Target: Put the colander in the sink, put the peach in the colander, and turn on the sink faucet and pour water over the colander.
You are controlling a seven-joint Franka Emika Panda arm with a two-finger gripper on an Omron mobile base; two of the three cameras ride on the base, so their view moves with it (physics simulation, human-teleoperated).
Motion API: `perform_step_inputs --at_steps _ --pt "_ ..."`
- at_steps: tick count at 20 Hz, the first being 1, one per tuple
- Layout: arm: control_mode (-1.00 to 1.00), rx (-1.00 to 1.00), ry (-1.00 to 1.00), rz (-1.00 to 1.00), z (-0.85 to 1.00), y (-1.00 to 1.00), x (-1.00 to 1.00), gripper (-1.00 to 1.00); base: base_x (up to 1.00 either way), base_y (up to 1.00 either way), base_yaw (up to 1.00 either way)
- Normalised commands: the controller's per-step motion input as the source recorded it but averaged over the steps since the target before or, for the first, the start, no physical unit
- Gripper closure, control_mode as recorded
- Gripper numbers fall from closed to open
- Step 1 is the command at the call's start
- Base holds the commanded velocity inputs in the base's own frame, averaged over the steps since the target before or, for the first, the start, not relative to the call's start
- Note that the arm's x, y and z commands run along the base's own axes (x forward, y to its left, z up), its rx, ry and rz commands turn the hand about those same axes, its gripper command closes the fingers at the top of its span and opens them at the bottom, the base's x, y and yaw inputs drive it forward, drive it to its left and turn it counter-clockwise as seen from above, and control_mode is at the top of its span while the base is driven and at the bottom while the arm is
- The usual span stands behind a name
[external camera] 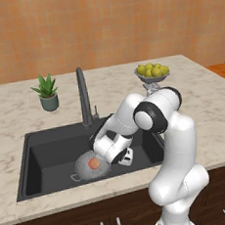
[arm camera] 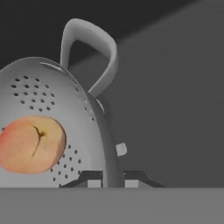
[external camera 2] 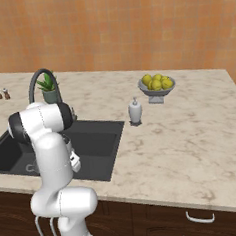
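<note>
- Taking the sink as the landmark and going left to right: it's a dark basin set into the marbled worktop, and a small potted plant stands on the worktop behind its left half.
- The sink faucet rises from the sink's back edge, about mid-width, with its gooseneck curving over.
- The colander is down inside the sink, near the front wall and about at the middle, tipped a bit so its opening faces the camera.
- The peach is inside the colander. From the hand view it rests against the perforated wall.
- The end effector is right at the colander's rim, and the two tips sit either side of the rim wall with only a narrow gap. Looks like it's pinching the rim.
- The colander's loop handle sticks up beyond the rim in the hand view.
- The arm bends down from the sink's right side, into the basin.
- Right of the sink, on the worktop, there's a white soap dispenser.
- Farther right and back is a grey pedestal bowl piled with yellow-green fruit.
</note>
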Motion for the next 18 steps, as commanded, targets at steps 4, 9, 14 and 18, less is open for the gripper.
perform_step_inputs --at_steps 4,9,14,18 --pt "-1.00 0.00 -0.11 -0.01 -0.28 -0.11 0.00 1.00 0.00 0.00 0.00" --pt "-1.00 0.00 -0.07 0.00 -0.30 -0.21 -0.02 1.00 0.00 0.00 0.00" --pt "-1.00 0.00 -0.04 0.00 -0.33 -0.18 -0.23 1.00 0.00 0.00 0.00" --pt "-1.00 0.06 -0.01 0.00 -0.15 0.00 -0.14 -1.00 0.00 0.00 0.00"
